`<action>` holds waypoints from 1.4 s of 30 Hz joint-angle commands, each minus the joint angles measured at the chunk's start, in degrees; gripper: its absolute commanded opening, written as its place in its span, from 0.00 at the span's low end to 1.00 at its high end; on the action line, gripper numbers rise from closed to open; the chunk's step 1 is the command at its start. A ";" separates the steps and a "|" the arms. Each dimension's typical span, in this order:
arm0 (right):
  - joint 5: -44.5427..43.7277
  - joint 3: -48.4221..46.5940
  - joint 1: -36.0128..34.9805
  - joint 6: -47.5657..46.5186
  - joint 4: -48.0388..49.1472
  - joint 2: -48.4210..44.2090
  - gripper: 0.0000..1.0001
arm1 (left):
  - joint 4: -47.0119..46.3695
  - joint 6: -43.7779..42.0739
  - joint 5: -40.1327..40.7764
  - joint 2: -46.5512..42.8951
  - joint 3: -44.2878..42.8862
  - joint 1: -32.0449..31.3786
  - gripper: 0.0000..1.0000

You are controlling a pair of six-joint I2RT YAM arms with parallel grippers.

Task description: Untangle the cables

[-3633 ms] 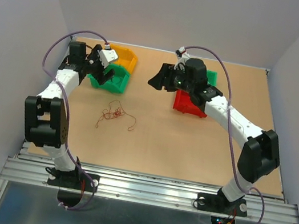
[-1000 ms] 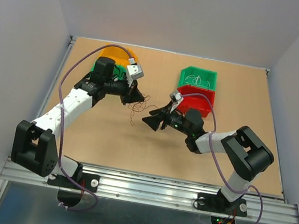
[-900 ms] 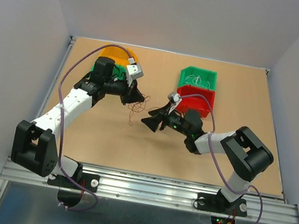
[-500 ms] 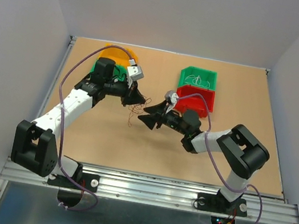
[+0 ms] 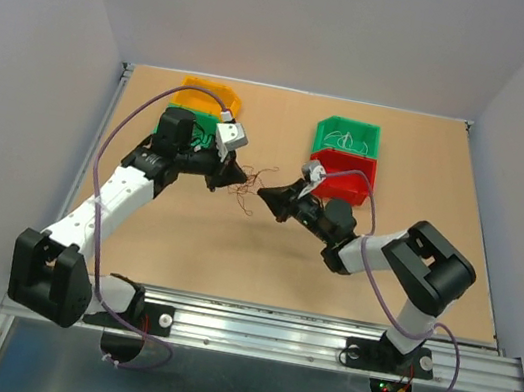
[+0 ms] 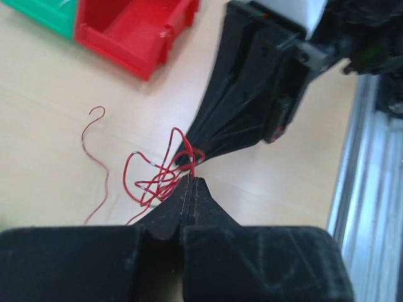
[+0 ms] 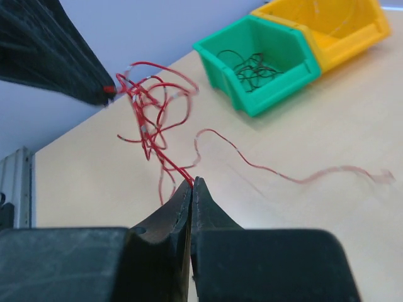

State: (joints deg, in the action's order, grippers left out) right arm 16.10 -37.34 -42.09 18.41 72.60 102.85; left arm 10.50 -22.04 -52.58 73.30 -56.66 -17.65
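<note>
The cables [image 5: 248, 184], a small reddish wad of thin wire, hang above the middle of the table [image 5: 232, 252], strung between both arms. The right gripper [image 7: 192, 184], gaping a second ago, has just snapped shut on a strand at the wad's lower edge, while the left gripper [image 6: 191, 182] stays pinched on the opposite side. With two holds, pulling apart can probably begin. Seconds earlier the wad lay loose on the table, the right arm back over the red bin [image 5: 346, 180]
</note>
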 commanded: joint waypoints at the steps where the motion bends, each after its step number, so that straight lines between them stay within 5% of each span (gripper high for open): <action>1: -12.12 5.95 -0.45 0.57 5.45 -6.51 0.01 | -6.69 2.07 13.52 -6.93 1.81 0.51 0.00; 5: -22.41 13.07 -0.54 1.80 3.09 -15.98 0.01 | -12.85 5.60 32.39 -11.24 5.07 2.96 0.00; 17: -38.77 22.22 -0.45 2.51 -12.73 -39.64 0.01 | -19.64 5.96 51.95 -19.13 6.83 14.82 0.00; 22: -33.17 20.65 -0.54 0.66 -20.46 -45.98 0.00 | -17.72 6.31 40.66 -23.11 7.10 16.07 0.00; 28: -36.39 9.93 -0.45 -1.80 -35.32 -39.49 0.00 | -12.35 6.31 24.64 -22.76 5.51 16.07 0.00; 42: -36.76 -1.41 7.10 -1.63 -34.98 -22.61 0.01 | -13.05 4.90 10.74 -27.68 8.85 16.07 0.00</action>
State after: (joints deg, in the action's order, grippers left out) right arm -20.84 -34.22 -37.65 16.64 36.42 78.48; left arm -0.89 -16.38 -36.71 46.92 -48.31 -1.50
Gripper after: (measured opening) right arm 0.020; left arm 0.025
